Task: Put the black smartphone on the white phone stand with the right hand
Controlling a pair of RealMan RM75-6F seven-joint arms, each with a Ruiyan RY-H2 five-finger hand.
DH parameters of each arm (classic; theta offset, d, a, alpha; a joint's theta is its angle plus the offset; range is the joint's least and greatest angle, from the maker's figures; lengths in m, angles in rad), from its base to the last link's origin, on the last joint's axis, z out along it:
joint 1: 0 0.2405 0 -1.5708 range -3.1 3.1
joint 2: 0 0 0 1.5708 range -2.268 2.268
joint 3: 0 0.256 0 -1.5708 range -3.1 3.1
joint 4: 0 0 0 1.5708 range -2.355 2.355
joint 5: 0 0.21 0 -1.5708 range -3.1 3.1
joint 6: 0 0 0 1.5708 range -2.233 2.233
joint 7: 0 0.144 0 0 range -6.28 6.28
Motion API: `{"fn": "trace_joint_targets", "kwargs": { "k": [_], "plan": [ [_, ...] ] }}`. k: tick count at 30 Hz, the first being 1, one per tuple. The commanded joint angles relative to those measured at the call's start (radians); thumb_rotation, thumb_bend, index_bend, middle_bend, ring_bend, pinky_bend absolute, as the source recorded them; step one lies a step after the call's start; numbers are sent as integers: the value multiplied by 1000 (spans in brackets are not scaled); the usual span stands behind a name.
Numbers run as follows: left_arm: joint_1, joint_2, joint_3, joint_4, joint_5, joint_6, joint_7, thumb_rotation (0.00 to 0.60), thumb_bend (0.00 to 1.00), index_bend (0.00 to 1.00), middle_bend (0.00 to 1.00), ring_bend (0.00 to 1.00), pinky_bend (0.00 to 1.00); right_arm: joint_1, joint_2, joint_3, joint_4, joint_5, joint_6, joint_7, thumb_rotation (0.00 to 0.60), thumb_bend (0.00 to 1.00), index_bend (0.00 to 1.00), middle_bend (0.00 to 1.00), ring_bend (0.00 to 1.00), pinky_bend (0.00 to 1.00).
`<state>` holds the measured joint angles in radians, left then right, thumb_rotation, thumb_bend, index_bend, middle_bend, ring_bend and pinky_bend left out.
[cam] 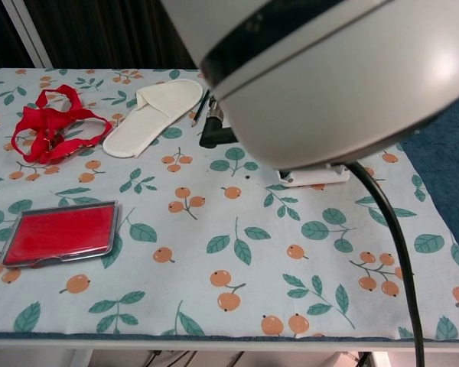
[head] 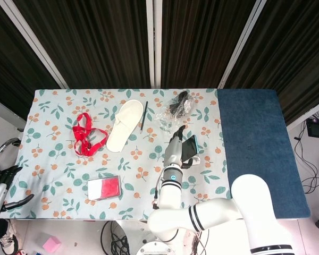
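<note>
The black smartphone (head: 190,147) stands tilted over the white phone stand (head: 195,160) right of the table's middle. My right hand (head: 175,149) lies against the phone's left edge and seems to hold it, dark fingertips pointing to the far side. How the fingers close is too small to see. In the chest view my right forearm (cam: 329,69) fills the top and hides the phone and most of the hand, a dark finger showing at its left; only the stand's white base (cam: 314,177) shows beneath it. My left hand (head: 1,186) hangs off the table's near left corner, fingers apart, holding nothing.
A red strap (head: 86,135), a white slipper (head: 125,125) and a dark pencil (head: 143,117) lie on the left half of the floral cloth. A clear bag with black contents (head: 175,106) sits behind the stand. A red flat case (head: 103,187) lies near the front edge. Blue cloth (head: 255,143) covers the right end.
</note>
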<state>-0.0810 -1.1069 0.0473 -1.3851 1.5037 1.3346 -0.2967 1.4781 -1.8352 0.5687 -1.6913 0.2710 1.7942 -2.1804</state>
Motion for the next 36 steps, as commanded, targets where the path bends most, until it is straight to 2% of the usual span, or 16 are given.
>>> {"fn": "trace_joint_targets", "kwargs": {
  "k": [1, 14, 18, 22, 29, 34, 36],
  "plan": [
    [-2, 1, 0, -3, -1, -3, 3, 117, 0, 89, 56, 72, 223, 1, 8, -1, -8, 2, 3, 3, 600, 244, 0, 0, 0, 0],
    [-5, 0, 2, -7, -4, -13, 10, 118, 0, 89, 56, 72, 223, 4, 52, -19, -61, -45, -37, 63, 600, 245, 0, 0, 0, 0],
    [-5, 3, 2, -10, -4, -12, 14, 118, 0, 89, 56, 72, 223, 19, 77, 6, -90, -54, -30, 79, 600, 244, 0, 0, 0, 0],
    [-6, 7, 1, -14, -6, -13, 17, 117, 0, 89, 56, 72, 223, 36, 123, 58, -143, -54, 0, 95, 600, 245, 0, 0, 0, 0],
    [-16, 7, -1, -29, -3, -22, 34, 120, 0, 89, 56, 72, 223, 48, 269, 140, -270, -40, 99, 98, 600, 265, 0, 0, 0, 0],
    [-23, 10, -3, -50, -1, -25, 57, 118, 0, 89, 56, 72, 223, 11, 400, 177, -367, -29, 131, 110, 600, 273, 0, 0, 0, 0],
    [-25, 12, -5, -59, -2, -23, 68, 117, 0, 89, 56, 72, 223, -30, 482, 189, -436, -42, 134, 131, 600, 273, 0, 0, 0, 0]
  ]
}}
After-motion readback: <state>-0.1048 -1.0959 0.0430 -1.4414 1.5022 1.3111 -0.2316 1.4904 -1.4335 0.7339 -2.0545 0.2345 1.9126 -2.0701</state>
